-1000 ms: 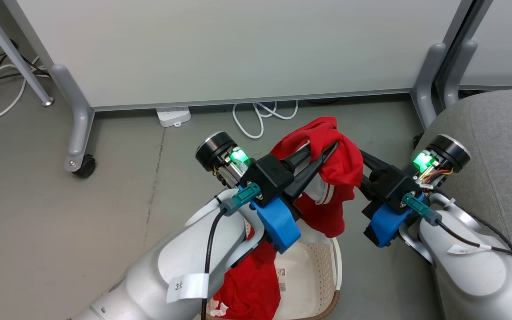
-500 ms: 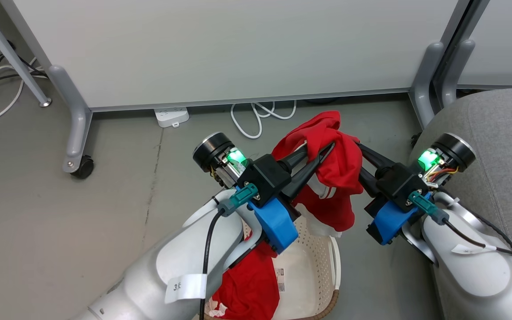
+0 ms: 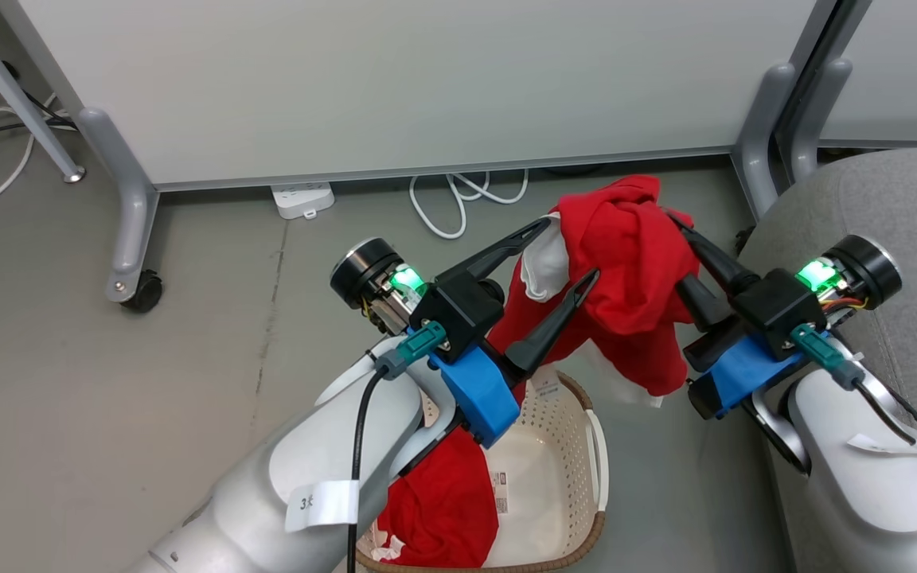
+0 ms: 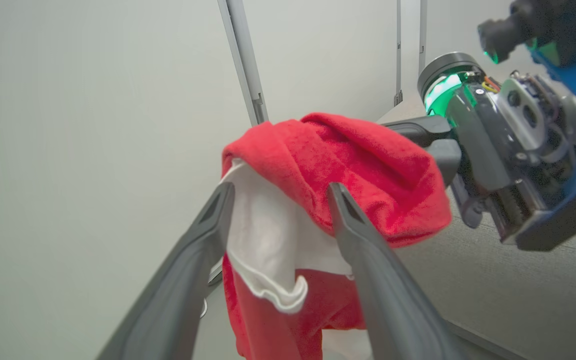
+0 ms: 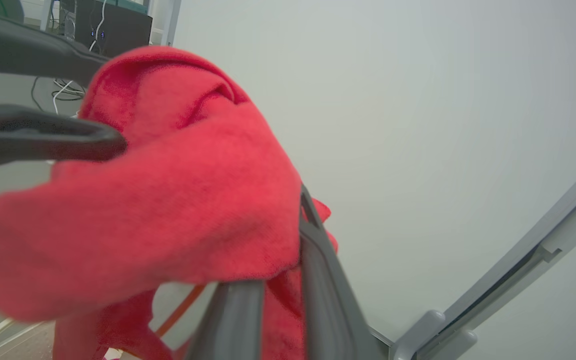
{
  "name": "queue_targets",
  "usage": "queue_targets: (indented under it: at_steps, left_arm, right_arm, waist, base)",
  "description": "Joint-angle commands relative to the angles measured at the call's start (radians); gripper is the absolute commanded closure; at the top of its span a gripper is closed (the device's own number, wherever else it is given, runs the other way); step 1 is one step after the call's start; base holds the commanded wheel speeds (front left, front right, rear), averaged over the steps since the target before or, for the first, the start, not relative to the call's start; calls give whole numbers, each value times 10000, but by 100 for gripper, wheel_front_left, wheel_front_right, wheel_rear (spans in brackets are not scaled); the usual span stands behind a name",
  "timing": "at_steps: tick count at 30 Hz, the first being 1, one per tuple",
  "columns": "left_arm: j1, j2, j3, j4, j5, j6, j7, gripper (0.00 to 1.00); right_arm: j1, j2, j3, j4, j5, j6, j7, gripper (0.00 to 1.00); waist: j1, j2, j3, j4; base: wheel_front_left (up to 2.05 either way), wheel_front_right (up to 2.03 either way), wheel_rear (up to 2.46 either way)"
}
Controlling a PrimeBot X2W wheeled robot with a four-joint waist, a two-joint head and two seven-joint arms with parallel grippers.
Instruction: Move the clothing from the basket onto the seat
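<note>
Left gripper: fingers spread wide (either side of the bright red, white-panelled fabric garment).
Right gripper: clamped on that garment.
Cream perforated plastic basket: another red garment inside.

I read the clothing at the left end effector as soft, fuzzy matt cloth, red with a smoother white panel. Its fingers: smooth, matt dark plastic. Below it, the basket is slightly glossy perforated plastic. Beyond the clothing, the seat is coarse grey weave.
</note>
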Motion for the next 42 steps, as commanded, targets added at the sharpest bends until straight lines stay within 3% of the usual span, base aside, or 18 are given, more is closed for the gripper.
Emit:
queue_targets:
  at_steps: [1, 7, 16, 29, 42]
  left_arm:
    - [80, 84, 59, 28, 67, -13, -24, 0]
    - [96, 175, 262, -20, 288, -4, -24, 0]
    - [9, 271, 330, -276, 608, -1, -26, 0]
    - [-113, 186, -365, -341, 720, -10, -24, 0]
    - [-95, 101, -1055, -293, 524, -12, -26, 0]
  right_arm:
    - [161, 83, -208, -136, -57, -1, -38, 100]
    - [413, 276, -1070, -495, -187, -1, -38, 100]
    - [609, 705, -2333, -1208, -311, -2, -38, 100]
    - [1380, 1364, -4146, -2171, -415, -1, -38, 100]
    - [2317, 1812, -5312, -2478, -435, -1, -38, 100]
  waist:
    - [-1, 0, 77, -63]
    - [-1, 0, 400, -447]
    - [-1, 0, 1101, -1627]
    - [-1, 0, 1597, -3274]
    - [-1, 0, 1720, -4039]
  base:
    - [0, 0, 0]
    - [0, 0, 0]
    - [0, 0, 0]
    - [0, 0, 0]
    - [0, 0, 0]
